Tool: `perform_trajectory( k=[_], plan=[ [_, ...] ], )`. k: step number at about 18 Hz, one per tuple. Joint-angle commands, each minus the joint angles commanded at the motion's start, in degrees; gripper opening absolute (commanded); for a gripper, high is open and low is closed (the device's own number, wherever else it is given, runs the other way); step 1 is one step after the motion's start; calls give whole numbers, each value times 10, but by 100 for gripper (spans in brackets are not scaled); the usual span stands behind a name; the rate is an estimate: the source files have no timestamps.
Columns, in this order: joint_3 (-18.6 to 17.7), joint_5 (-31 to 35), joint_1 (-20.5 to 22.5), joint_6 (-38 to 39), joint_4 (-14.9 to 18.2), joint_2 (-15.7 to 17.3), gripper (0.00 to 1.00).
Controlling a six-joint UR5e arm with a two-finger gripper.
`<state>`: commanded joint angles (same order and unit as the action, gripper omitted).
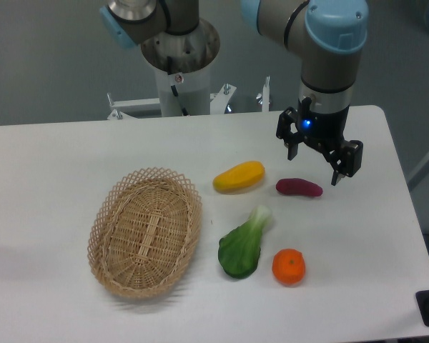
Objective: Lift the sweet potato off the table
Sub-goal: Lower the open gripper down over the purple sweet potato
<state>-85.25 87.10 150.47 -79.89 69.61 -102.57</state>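
Five loose items lie on the table, a flat white top with rounded corners: one basket, one yellow fruit, one sweet potato, one leafy green and one orange.

The wicker basket is oval, open-woven with a scalloped rim, pale straw in colour. The yellow fruit is oblong, smooth and yellow-orange. The sweet potato sits just to its right, apart from it: small, smooth, reddish-purple, tapered at both ends, lying flat on the tabletop. The leafy green has a pale stalk and a dark crinkled leaf. The orange is round with a matt skin, near the leaf.

Two arms are present. One gripper hangs above and slightly right of the sweet potato, fingers spread and holding nothing; no fingertip touches the tuber.
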Motion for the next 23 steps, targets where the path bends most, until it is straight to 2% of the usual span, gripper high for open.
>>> perform_trajectory(
  k=[9, 12, 16, 18, 22, 23],
  plan=[
    [-10, -1, 0, -7, -3, 3, 100],
    [-32, 0, 0, -11, -12, 4, 100],
    [-68, 1, -1, -30, -43, 4, 100],
    [-94, 3, -1, -68, -69, 1, 100],
    [-159, 32, 6, -216, -124, -4, 100],
    [-166, 45, 10, -251, -139, -12, 100]
  ],
)
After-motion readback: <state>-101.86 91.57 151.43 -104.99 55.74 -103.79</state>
